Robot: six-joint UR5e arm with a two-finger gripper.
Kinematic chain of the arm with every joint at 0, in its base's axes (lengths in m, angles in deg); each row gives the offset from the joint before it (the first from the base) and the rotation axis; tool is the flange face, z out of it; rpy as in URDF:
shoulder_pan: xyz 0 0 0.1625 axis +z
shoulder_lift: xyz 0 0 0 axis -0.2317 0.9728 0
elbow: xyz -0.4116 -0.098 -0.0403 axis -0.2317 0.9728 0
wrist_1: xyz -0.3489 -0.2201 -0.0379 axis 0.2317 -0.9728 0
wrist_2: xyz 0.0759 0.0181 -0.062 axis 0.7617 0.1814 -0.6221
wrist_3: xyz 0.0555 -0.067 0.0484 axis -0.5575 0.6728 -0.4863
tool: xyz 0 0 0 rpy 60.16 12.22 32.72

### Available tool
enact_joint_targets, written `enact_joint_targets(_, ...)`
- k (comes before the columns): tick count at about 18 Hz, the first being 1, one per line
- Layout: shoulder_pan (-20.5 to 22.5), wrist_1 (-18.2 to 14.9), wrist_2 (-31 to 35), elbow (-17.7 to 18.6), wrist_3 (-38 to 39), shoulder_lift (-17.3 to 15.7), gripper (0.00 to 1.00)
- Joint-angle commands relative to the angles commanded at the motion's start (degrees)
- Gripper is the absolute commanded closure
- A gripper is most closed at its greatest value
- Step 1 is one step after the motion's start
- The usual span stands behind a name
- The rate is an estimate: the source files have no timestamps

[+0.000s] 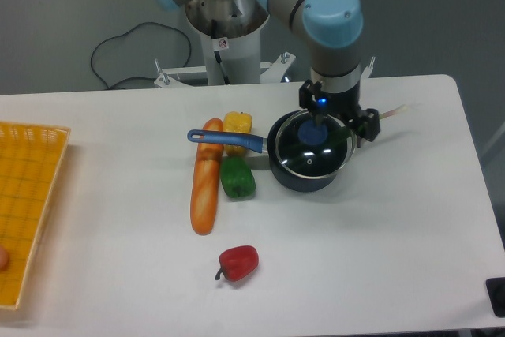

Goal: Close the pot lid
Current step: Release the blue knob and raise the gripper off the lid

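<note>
The dark pot (302, 180) stands at the table's middle right, its long blue handle (225, 140) reaching left over the food. The glass pot lid (310, 155) lies flat on the pot's rim, with its blue knob (313, 133) showing free at the centre. My gripper (341, 117) hangs over the pot's back right edge, just right of the knob and off it. Its jaws stand apart, open, with nothing between them.
A long bread roll (205, 187), a yellow corn piece (237, 124) and a green pepper (237, 178) lie left of the pot under its handle. A red pepper (238, 263) sits nearer the front. A green onion (388, 114) sticks out of the pot at the right. A yellow basket (24, 195) is at the far left.
</note>
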Motion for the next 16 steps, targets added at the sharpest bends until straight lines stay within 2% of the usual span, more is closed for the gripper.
enact_joint_targets(3,1.8,-3.8,-3.9,-3.1,-0.1,1.3,0.00)
enact_joint_targets(6,1.9,-4.6,-5.4,-3.2,-1.7,1.7,0.00)
enact_joint_targets(10,2.4,-5.2,-7.6,-4.9,-13.4,4.5,0.00)
enact_joint_targets(16,3.1,-4.9,-6.1,-6.6,-14.4,5.5,0.00)
